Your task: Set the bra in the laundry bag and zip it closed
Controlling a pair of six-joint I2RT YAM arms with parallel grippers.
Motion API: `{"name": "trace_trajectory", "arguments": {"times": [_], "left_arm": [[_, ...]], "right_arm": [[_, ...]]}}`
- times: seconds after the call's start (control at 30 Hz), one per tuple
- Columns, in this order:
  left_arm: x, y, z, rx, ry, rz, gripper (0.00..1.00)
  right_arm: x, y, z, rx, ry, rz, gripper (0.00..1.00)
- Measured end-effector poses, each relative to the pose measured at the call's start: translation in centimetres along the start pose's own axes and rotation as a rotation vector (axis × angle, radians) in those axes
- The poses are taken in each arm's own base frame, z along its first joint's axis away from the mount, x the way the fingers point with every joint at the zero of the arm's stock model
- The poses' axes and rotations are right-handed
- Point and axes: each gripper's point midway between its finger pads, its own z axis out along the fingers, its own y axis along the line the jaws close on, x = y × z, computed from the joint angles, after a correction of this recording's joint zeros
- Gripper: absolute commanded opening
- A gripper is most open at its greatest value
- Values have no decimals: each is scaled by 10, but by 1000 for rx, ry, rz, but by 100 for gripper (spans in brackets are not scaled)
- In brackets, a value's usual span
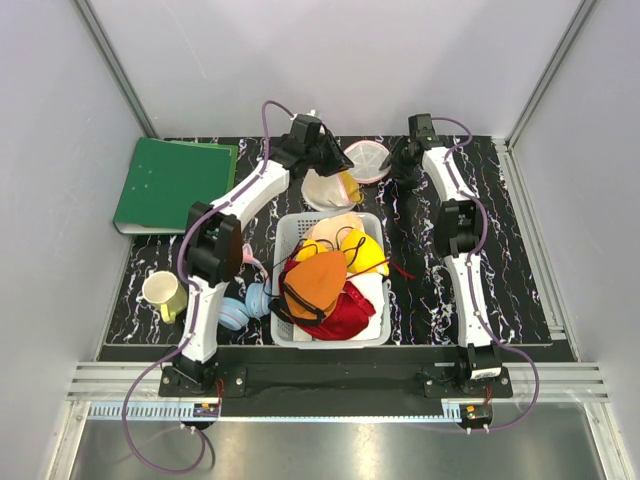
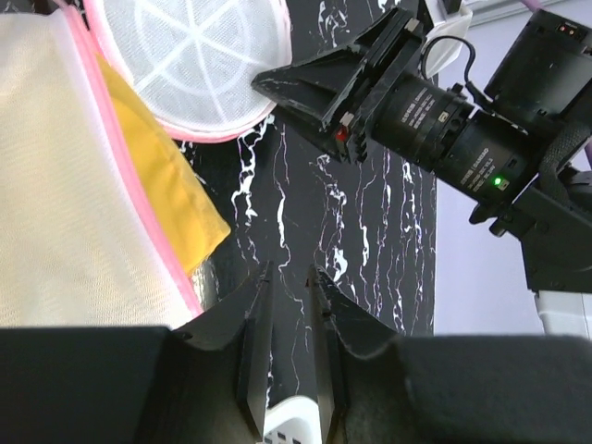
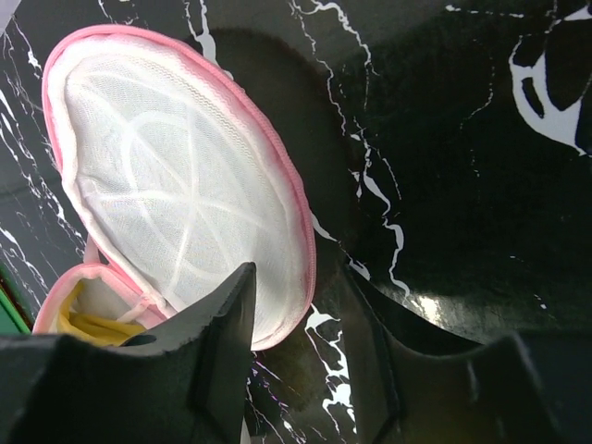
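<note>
Black, white-veined tabletop (image 1: 430,260) between pale walls fills your overhead view. At back centre the laundry bag (image 1: 327,190) lies unzipped, its round mesh top flipped open to the right, just behind a white basket (image 1: 372,300) heaped with other bras. Your left gripper (image 1: 342,160) and right gripper (image 1: 394,163) both hover at the bag.

From your left wrist, the bra (image 2: 171,185) is yellow fabric tucked inside the bag's lower half, one corner poking past the pink rim. The jaws are nearly closed, holding nothing.

From your right wrist, the jaws stand apart, the top's pink rim between them.
</note>
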Motion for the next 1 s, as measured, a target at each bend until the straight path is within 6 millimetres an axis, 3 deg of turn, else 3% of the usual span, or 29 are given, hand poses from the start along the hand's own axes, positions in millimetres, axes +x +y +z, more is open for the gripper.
{"name": "trace_trajectory", "arguments": {"times": [0.03, 0.07, 0.27, 0.33, 0.8, 1.0], "left_arm": [[0, 0, -2, -1, -1, 0, 26], [1, 0, -4, -2, -2, 0, 26], [-6, -9, -21, 1, -31, 26, 27], [-10, -13, -28, 2, -46, 37, 27], [-7, -12, -32, -24, -50, 78, 28], [-9, -9, -33, -35, -56, 102, 29]], "right_arm": [[0, 0, 0, 0, 1, 6, 42], [0, 0, 0, 0, 2, 9, 32], [4, -2, 4, -4, 20, 17, 12], [5, -2, 4, -9, 28, 15, 1], [10, -1, 5, -27, 49, 7, 0], [11, 1, -7, -22, 55, 6, 0]]}}
